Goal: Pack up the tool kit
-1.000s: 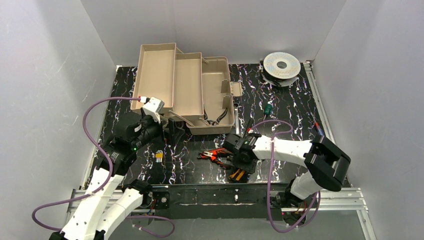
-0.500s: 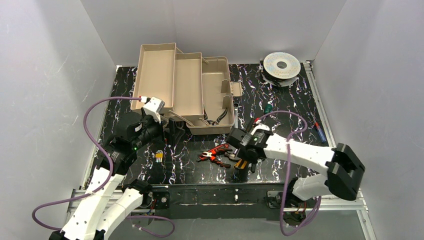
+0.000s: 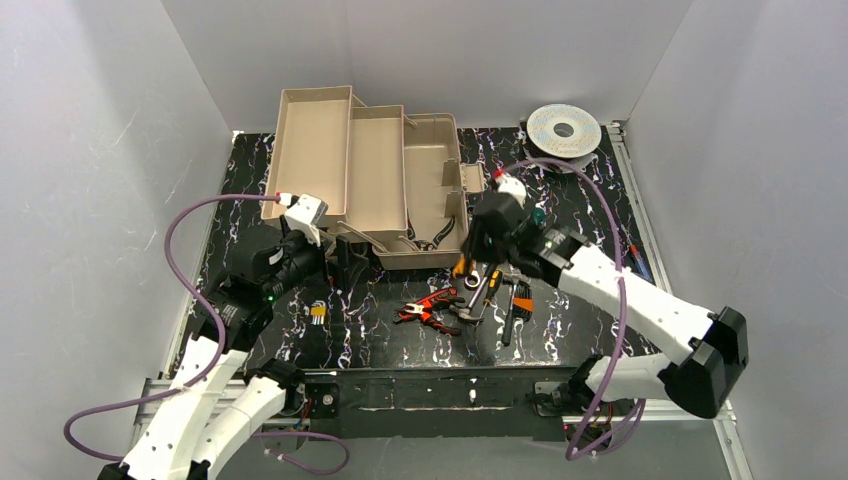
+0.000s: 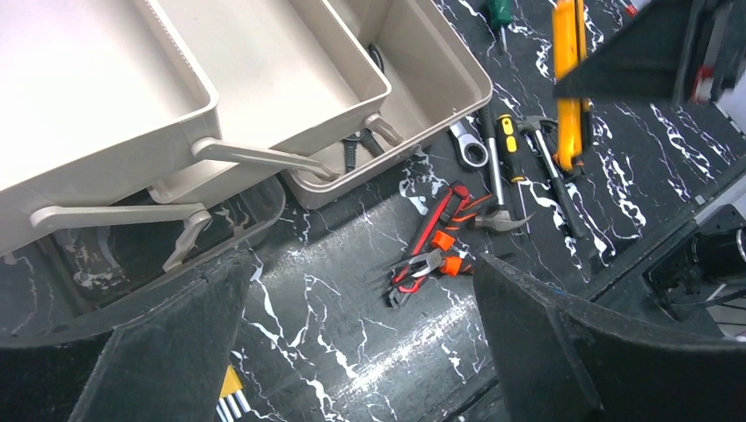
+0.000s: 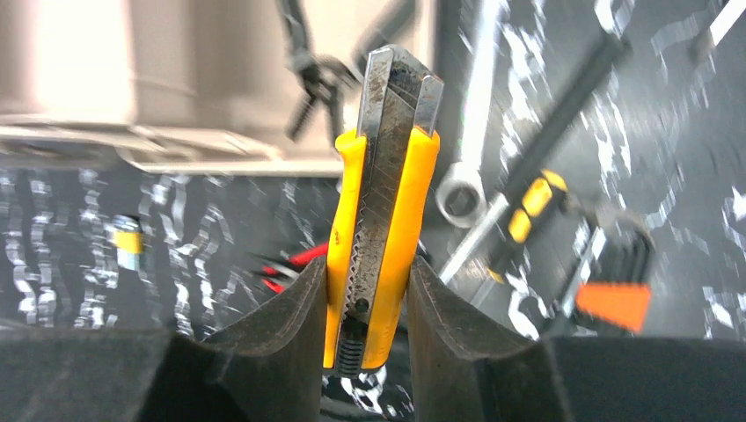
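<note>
Right fingers [image 5: 273, 343] pinched on a yellow utility knife [image 5: 383, 202], gripping its lower body from both sides, with the metal blade end sticking up past the tips. In the top view the knife [image 3: 461, 266] hangs off the surface, just beside the near right corner of the toolbox [image 3: 420, 140]. The right arm is stretched forward and left from its base. Loose tools lie on the surface under and near the knife: red pliers [image 3: 432, 305], a silver wrench [image 3: 478, 300], a yellow-and-black screwdriver [image 4: 508, 145] and a dark set with an orange tag [image 5: 616, 299], all close together in front of the box. Left fingers [image 4: 176, 343] spread wide and holding nothing, hovering over the surface at the box's near edge, with the pliers [image 4: 431, 246] in view between them. The toolbox is open at the back left of the surface, its two beige trays folded out to the left and both bare. The deep base on the right holds one dark tool [image 4: 356, 145], type unclear. A green-handled screwdriver [image 3: 537, 215] lies right of the box, apart from the pile. Small yellow hex key set [image 3: 317, 312] near the left arm. Another screwdriver [image 3: 637, 262] at the far right edge. Silver wire spool [image 3: 563, 128] in the back right corner, well apart from the box.
</note>
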Controlling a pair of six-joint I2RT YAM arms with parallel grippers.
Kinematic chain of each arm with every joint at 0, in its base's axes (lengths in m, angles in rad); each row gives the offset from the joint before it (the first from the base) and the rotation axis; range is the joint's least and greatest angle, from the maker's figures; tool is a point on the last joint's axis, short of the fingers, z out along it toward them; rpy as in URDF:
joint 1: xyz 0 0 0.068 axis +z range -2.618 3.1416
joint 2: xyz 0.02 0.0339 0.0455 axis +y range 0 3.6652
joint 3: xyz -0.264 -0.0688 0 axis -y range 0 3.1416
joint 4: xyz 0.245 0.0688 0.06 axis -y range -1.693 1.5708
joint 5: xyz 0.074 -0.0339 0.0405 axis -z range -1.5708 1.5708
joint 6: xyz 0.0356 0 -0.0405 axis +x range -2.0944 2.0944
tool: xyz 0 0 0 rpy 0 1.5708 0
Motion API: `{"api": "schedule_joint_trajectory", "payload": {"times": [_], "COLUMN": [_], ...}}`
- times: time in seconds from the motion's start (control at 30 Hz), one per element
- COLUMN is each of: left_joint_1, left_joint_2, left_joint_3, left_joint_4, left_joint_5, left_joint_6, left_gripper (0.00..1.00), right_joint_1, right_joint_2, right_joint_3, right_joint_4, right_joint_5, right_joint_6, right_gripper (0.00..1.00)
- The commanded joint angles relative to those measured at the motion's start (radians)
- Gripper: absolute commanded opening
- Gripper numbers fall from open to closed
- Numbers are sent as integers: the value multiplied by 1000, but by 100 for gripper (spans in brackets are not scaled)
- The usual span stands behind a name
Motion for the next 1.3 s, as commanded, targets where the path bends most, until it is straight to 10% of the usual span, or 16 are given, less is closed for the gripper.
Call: {"api": "schedule_joint_trajectory", "payload": {"times": [0.0, 0.73, 1.0, 1.27], "left_joint_1": [-3, -4, -4, -3], "left_joint_2": [-36, -61, -52, -31], "left_joint_3": [-12, -25, -25, -27], "left_joint_4": [2, 2, -3, -5], "left_joint_5": [-47, -89, -102, -118], "left_joint_6": [11, 48, 54, 49], "left_gripper": [98, 98, 98, 98], "right_joint_1": [-64, -110, -154, -237], "right_joint_2": [98, 736, 886, 667], "right_joint_3": [213, 1051, 1272, 1021], "right_joint_4": [211, 37, -55, 12], "right_joint_5": [-191, -592, -589, -600], "right_joint_6": [-284, -558, -498, -479], "right_gripper": [27, 27, 77, 89]}}
